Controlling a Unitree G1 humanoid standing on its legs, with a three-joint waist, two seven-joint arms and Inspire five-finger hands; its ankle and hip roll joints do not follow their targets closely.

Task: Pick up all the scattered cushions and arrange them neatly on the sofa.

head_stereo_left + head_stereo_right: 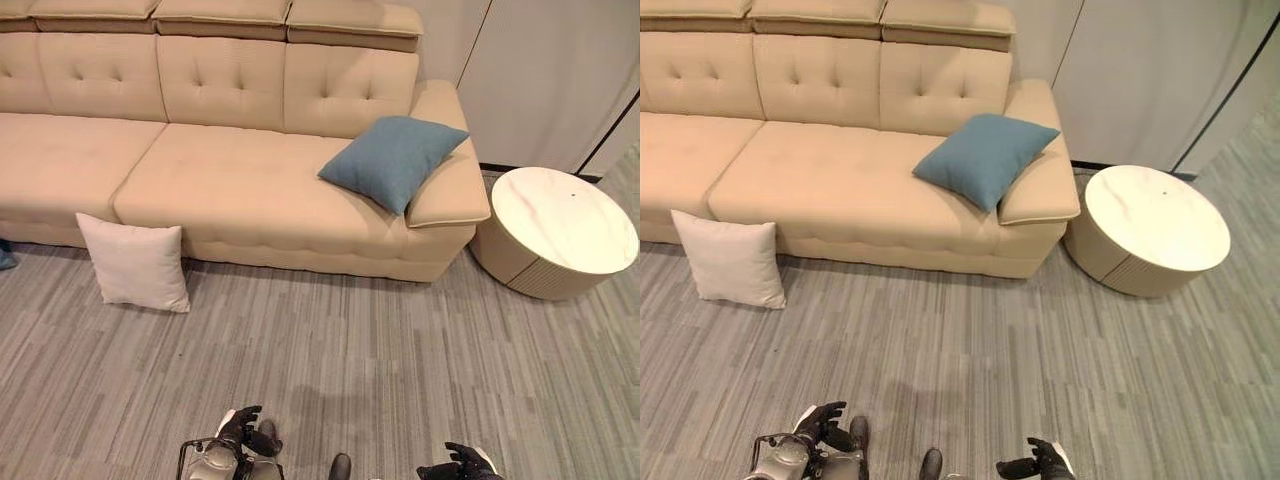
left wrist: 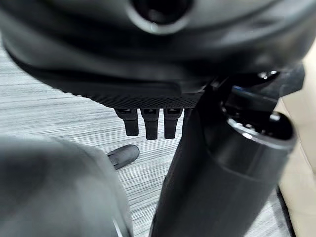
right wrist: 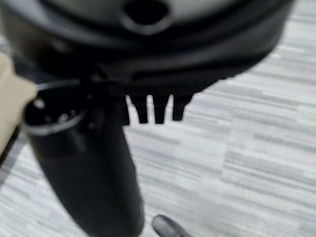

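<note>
beige sofa (image 1: 230, 170) runs across the far side, 10 to 1 o'clock from the robot. round white side table (image 1: 555, 230) sits at 2 o'clock, just beside the sofa's right arm.

progress, judged: about half. blue cushion (image 1: 392, 160) is already on the seat at 1 o'clock, leaning on the armrest, turned diamond-wise with one corner toward the backrest; near-square, so no clear long axis. it may want straightening.

white cushion (image 1: 133, 262) is not yet picked up: on the grey carpet at 11 o'clock, standing upright against the sofa's front, face toward the robot, top edge roughly parallel to the sofa front, roughly square.

left hand (image 1: 248, 430) low at 7 o'clock, fingers relaxed, grasping nothing. right hand (image 1: 462, 462) low at 5 o'clock, likewise released and empty. both are well apart from either cushion.
</note>
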